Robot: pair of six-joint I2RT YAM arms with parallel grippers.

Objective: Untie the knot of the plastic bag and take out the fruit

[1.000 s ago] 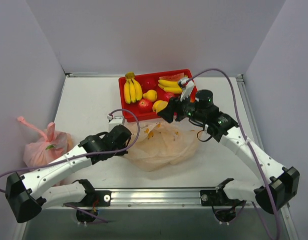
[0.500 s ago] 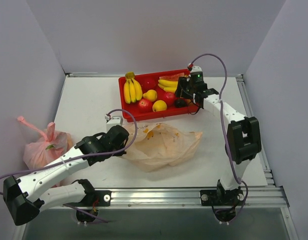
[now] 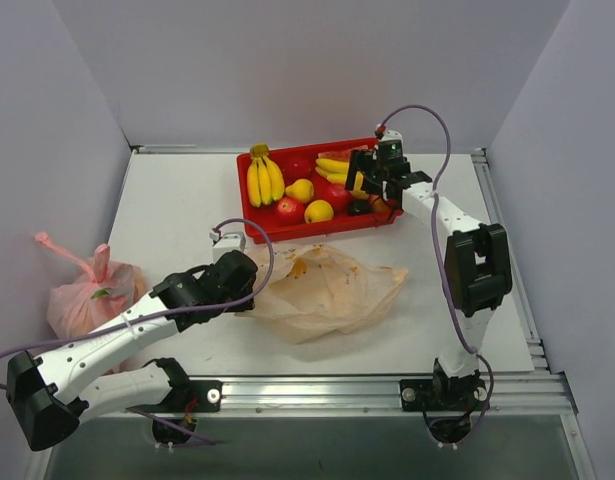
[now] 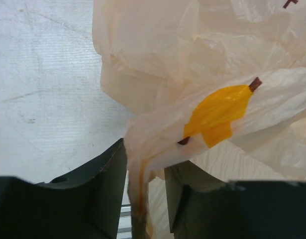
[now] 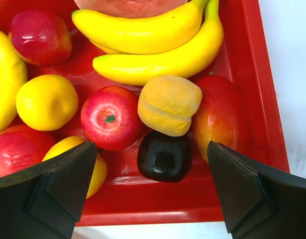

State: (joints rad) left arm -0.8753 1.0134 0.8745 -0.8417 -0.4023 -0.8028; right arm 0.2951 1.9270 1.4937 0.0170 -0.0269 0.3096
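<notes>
The plastic bag (image 3: 332, 290) lies flat and crumpled on the table in front of the red tray (image 3: 317, 233). Its knot does not show. My left gripper (image 3: 249, 290) sits at the bag's left end. In the left wrist view the left gripper (image 4: 145, 154) is open, and a twisted strand of the bag (image 4: 202, 74) hangs loose between its fingers. My right gripper (image 3: 365, 185) hovers over the tray's right end. It (image 5: 152, 148) is open wide, with a dark plum (image 5: 164, 157) lying in the tray below it. Other fruit lies around: a red apple (image 5: 111, 117), a yellow one (image 5: 47, 101) and a peach-coloured one (image 5: 169, 103).
A knotted pink bag (image 3: 87, 295) rests at the table's left edge beside my left arm. Banana bunches (image 3: 264, 180) and more bananas (image 5: 143, 32) fill the tray's back. The tray's red wall (image 5: 252, 74) rises just right of my right gripper.
My right arm swung from the tray's front edge to over its right end and opened wide; the dark plum now lies in the tray. The left jaws have parted from the bag's film.
</notes>
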